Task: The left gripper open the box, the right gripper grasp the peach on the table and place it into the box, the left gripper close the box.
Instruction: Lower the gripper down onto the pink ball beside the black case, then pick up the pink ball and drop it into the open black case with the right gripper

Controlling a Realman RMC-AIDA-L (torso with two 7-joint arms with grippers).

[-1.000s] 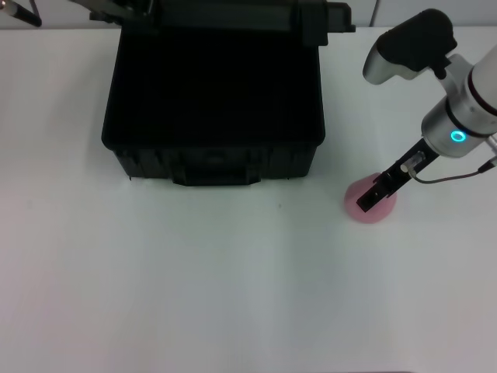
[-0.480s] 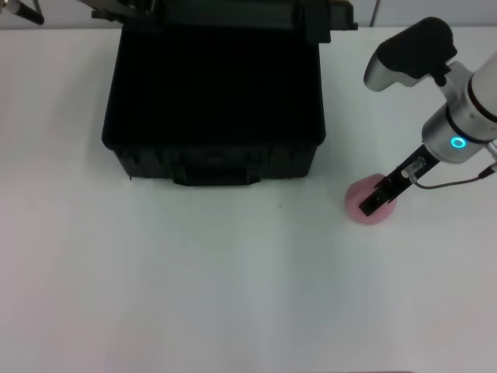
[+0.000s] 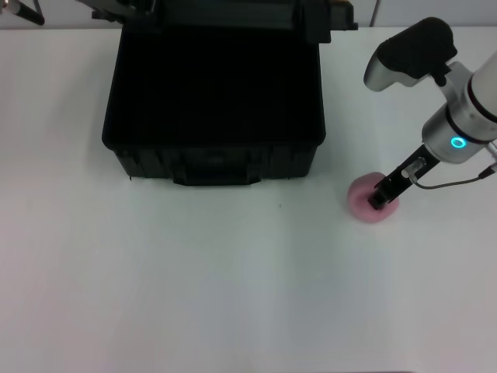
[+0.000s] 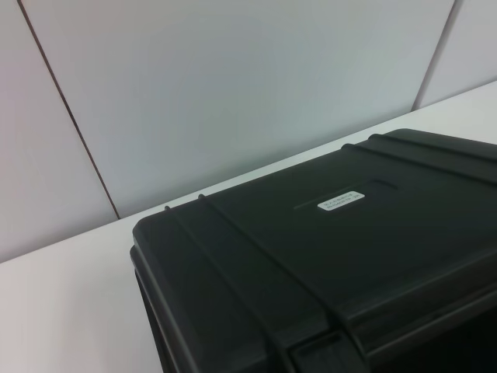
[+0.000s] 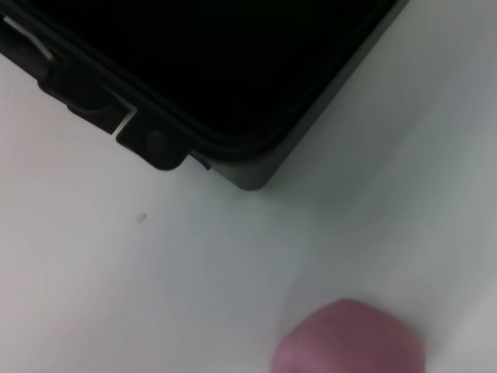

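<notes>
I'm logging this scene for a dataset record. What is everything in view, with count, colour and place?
Large black hard-plastic box: one, black, open with its lid raised at the back, at the far middle-left of the table.
Small white label: one, white, on the ribbed lid of the box.
Small round pink peach: one, pink, on the table to the right of the box, apart from it.
White table: one, white, under everything.
Right claw: one, black, on the arm with the blue-cyan ring, down on the peach.
Left claw: one, black, at the far edge of the table, behind the left part of the box.
</notes>
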